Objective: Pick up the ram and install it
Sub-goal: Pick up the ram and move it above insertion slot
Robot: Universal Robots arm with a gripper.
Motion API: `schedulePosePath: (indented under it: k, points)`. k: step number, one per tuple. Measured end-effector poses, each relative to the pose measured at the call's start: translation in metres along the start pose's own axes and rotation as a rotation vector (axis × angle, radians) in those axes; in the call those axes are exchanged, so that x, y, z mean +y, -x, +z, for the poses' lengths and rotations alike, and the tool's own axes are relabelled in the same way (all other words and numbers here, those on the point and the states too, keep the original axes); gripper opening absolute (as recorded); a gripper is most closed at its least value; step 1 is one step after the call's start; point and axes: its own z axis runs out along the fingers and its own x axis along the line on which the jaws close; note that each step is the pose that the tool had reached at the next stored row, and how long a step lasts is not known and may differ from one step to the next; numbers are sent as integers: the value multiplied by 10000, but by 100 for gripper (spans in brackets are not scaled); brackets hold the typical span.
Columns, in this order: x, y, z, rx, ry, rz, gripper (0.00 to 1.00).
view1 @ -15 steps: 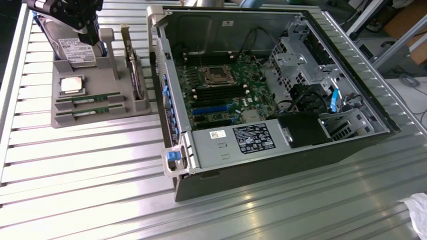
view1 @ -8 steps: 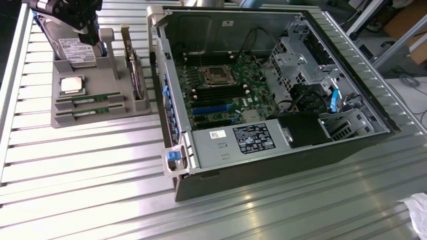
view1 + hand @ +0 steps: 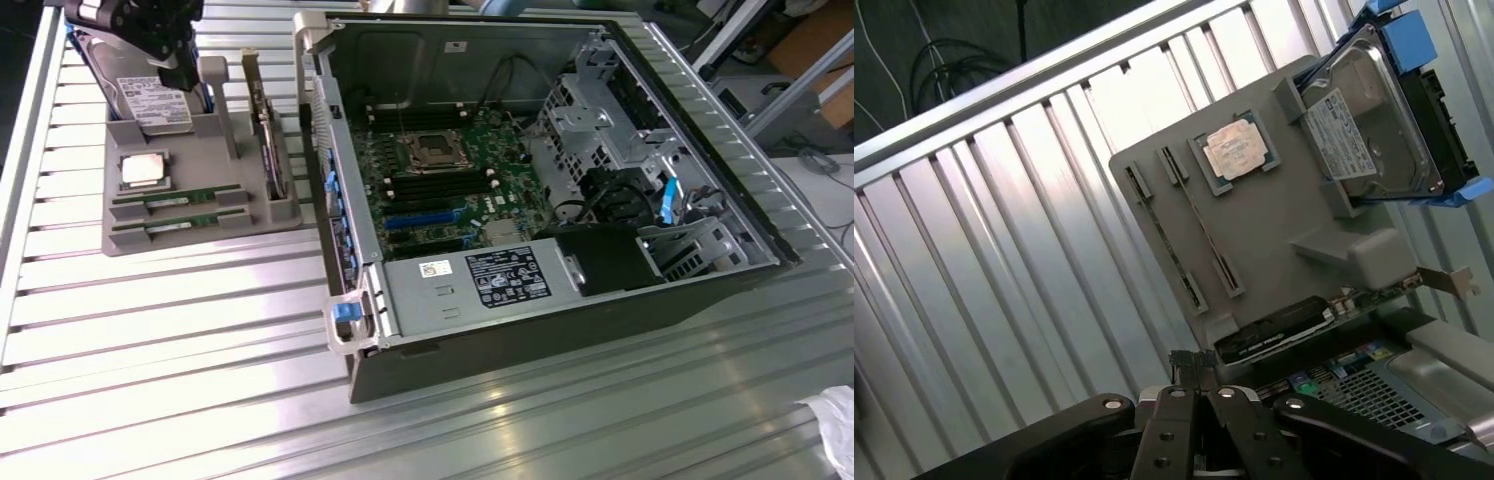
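**Fig.** Hazards, then pose.

**Hazards.**
- With fingers [image 3: 1174, 410] clenched and empty, cannot take the ram [image 3: 167, 199] without first opening. Descending shut probably strikes the stick's upper edge or the gray holder [image 3: 207, 170].
- Risks seizing the wrong part. Second stick [image 3: 170, 224] just beside, at six o'clock of the first; processor chip [image 3: 143, 170] near, at twelve o'clock of it.
- Risks a skewed grasp on so thin a board. Hence a tilted entry into the slots of the motherboard [image 3: 461, 205] inside the open computer case [image 3: 441, 50], and possibly a bent contact edge.

**Pose.**
- Gripper [image 3: 171, 70] at eleven o'clock in the exterior view, hanging over the hard drive [image 3: 147, 95].
- Stands well apart from the ram, at about six o'clock of the gripper, seated in the holder's slot at nine o'clock of the case.
- From the wrist, looks down past the closed tips onto holder, chip and drive, with both sticks edge-on in their slots.
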Motion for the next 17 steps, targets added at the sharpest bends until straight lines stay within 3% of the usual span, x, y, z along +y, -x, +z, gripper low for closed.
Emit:
schedulePosePath:
  k: [17]
  points:
    - [0,0,1,24,-70,-1508,11]
